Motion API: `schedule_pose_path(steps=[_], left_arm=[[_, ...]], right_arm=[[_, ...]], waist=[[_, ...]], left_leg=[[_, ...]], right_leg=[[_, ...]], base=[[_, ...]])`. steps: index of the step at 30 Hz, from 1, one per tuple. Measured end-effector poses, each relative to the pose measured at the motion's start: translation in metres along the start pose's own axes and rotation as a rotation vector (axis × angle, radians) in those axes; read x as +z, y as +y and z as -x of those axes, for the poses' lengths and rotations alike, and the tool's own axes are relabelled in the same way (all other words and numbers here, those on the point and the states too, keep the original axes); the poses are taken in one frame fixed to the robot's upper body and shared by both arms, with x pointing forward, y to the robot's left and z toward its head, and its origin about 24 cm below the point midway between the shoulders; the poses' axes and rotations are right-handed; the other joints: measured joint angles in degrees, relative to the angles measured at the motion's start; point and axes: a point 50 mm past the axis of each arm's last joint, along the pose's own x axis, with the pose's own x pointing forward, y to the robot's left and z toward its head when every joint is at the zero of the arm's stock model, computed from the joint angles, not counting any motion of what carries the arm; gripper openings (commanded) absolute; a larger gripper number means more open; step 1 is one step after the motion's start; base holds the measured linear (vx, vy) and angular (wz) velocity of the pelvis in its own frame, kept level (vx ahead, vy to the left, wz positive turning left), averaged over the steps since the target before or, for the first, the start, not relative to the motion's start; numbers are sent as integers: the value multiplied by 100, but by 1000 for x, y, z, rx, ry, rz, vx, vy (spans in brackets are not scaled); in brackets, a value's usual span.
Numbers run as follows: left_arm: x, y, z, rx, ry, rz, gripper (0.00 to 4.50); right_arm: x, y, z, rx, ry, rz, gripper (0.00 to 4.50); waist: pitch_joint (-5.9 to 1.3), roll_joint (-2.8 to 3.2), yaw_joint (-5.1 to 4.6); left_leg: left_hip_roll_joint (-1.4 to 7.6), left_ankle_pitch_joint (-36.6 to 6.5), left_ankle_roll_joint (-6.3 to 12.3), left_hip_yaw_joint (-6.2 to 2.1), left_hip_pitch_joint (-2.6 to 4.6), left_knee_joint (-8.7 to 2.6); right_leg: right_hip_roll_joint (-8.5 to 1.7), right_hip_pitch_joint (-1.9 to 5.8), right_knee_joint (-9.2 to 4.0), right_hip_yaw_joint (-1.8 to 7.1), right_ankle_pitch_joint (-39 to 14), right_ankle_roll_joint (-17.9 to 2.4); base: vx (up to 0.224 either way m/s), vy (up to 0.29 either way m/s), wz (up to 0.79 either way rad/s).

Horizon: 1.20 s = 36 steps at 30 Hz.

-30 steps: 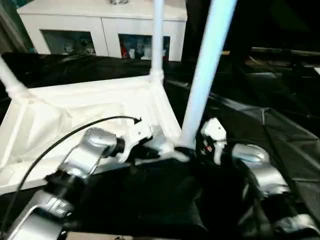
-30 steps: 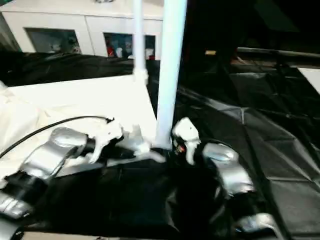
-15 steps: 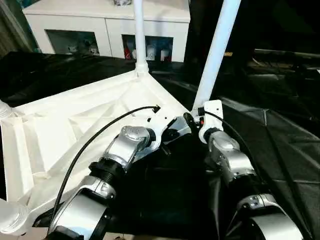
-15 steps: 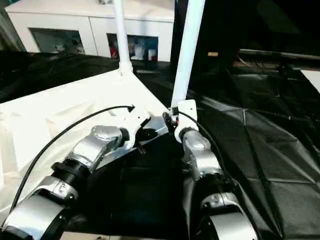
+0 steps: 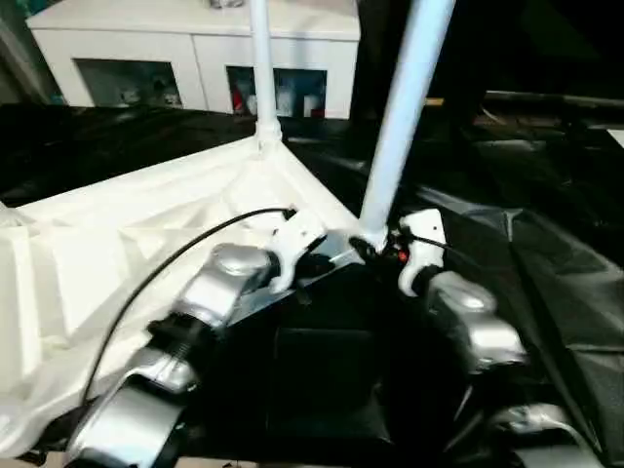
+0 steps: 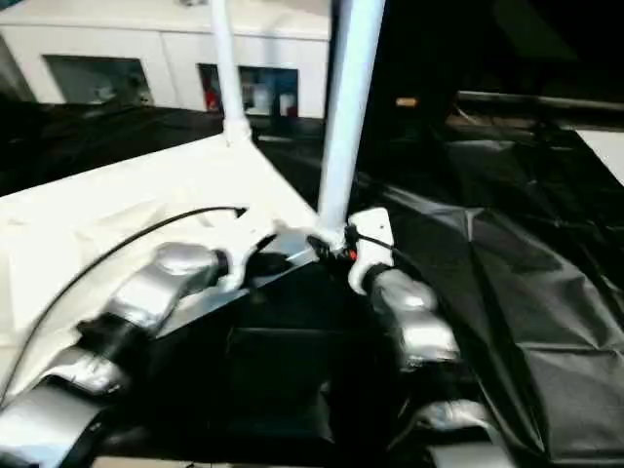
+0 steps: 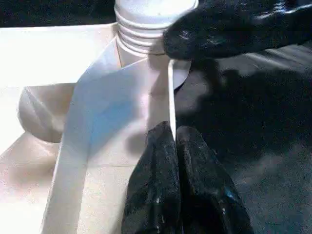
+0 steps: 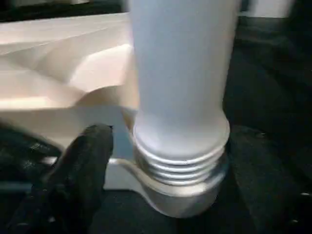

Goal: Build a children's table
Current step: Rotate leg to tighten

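Note:
The white tabletop (image 5: 127, 244) lies upside down on black cloth, ribbed underside up. One white leg (image 5: 260, 68) stands in its far corner. A second leg (image 5: 405, 107) rises from the near corner socket (image 8: 180, 195), with its threaded end showing just above the socket. My left gripper (image 7: 174, 146) is shut on the tabletop's thin rim just beside that socket. My right gripper (image 5: 370, 246) sits at the base of the near leg. It is open, with one black finger (image 8: 85, 165) a little apart from the thread.
A white glass-door cabinet (image 5: 195, 49) stands behind the work. Wrinkled black cloth (image 5: 526, 253) covers the surface to the right and in front. A black cable (image 5: 166, 263) arcs over my left forearm above the tabletop.
The tabletop has turned. Both grippers stay at the near corner, and the near leg still stands in its socket.

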Motion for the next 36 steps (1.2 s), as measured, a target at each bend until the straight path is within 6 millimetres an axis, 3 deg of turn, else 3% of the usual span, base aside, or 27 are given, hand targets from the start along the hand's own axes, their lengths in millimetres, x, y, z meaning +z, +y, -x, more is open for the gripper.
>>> schedule_pose_path(steps=[6, 8, 14, 20, 30, 36], left_arm=[[-6, 0, 15, -64, 9, -28, 0], [-15, -5, 33, -172, 27, -62, 0], [-17, -13, 42, -304, 54, -99, 0], [-17, -17, 42, -321, 56, -107, 0], [-17, -17, 44, -328, 64, -108, 0], [-17, -17, 44, -329, 68, -102, 0]], right_arm=[[7, -6, 17, 177, 42, 116, 388], [7, -7, 32, 301, 91, 183, 388], [4, 6, 35, 469, 139, 227, 388], [3, 9, 35, 502, 147, 230, 388], [2, 8, 38, 525, 160, 230, 293], [2, 8, 38, 527, 160, 228, 274]], waist=[[4, -1, 13], [4, 0, 19], [8, 5, 158], [9, 4, 182], [9, 4, 195], [9, 4, 206]], left_leg=[[1, -1, 0, 1, -3, 3], [5, -2, 2, 0, -5, -4], [6, 6, 12, 2, -5, 17], [5, 6, 13, 10, -12, 26], [8, 7, 14, 8, -13, 25], [8, 7, 14, 8, -13, 25]], right_leg=[[-1, -1, -1, 1, 0, 0], [1, -4, -1, -3, -11, -4], [-3, -8, 6, 2, -12, -7], [-8, -4, 6, 11, -11, -7], [-6, -5, 8, 7, -12, -6], [-6, -5, 9, 7, -12, -6]], base=[[0, 0, 0], [0, 0, 0], [0, 0, 0], [0, 0, 0], [0, 0, 0], [0, 0, 0]])
